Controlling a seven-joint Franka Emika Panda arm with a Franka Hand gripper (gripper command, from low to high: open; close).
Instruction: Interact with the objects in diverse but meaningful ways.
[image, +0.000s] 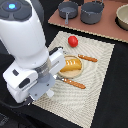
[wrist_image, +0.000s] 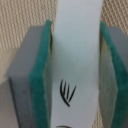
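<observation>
In the wrist view my gripper (wrist_image: 75, 70) is shut on a small white elongated piece (wrist_image: 75, 35) with a black mark on it. The green pads (wrist_image: 42, 75) press on both of its sides. In the exterior view the arm's white body (image: 30, 55) stands over the woven placemat's (image: 100, 85) left part and hides the fingers. A golden-orange bread loaf (image: 73, 63) lies on a round tan plate (image: 70, 73) just to the arm's right. A red tomato (image: 73, 41) sits on the mat behind the plate. No banana can be made out.
Two wooden-handled cutlery pieces lie by the plate, one behind it (image: 88, 58) and one in front (image: 74, 83). Two dark pots (image: 68, 10) (image: 92, 11) stand on a brown board at the back. A bowl (image: 123, 17) is at the far right edge.
</observation>
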